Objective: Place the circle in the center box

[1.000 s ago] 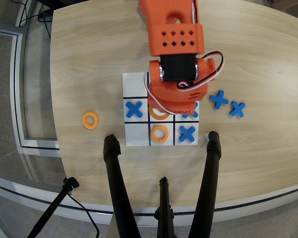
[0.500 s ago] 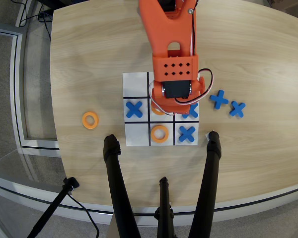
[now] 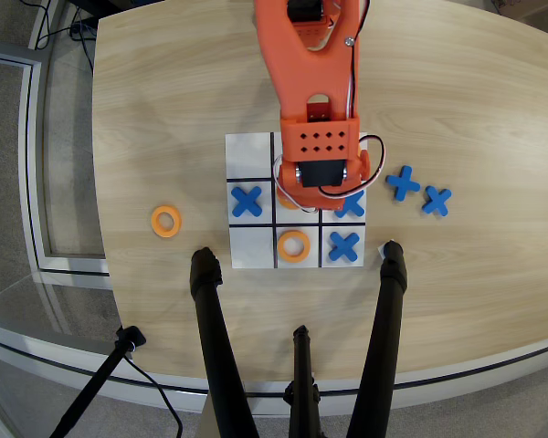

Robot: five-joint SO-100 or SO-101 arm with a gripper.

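Note:
The white 3x3 grid board (image 3: 247,155) lies mid-table in the overhead view. My orange arm (image 3: 318,137) reaches over it from the far edge. The gripper (image 3: 312,187) hangs under the wrist above the center box (image 3: 298,218), of which only the near strip shows. The wrist hides the fingers, so whether they are open or shut does not show. Part of an orange circle shows in that cell. One orange circle (image 3: 294,245) lies in the bottom middle cell. Another circle (image 3: 165,221) lies on the table, left of the board.
Blue crosses sit in the left middle cell (image 3: 247,201), the bottom right cell (image 3: 344,245) and, half hidden, the right middle cell (image 3: 353,207). Two more crosses (image 3: 403,182) (image 3: 436,200) lie right of the board. Black tripod legs (image 3: 215,338) (image 3: 384,319) cross the near table edge.
The wrist has shifted down. The orange circle seen in the center cell a second ago is now partly covered by the arm.

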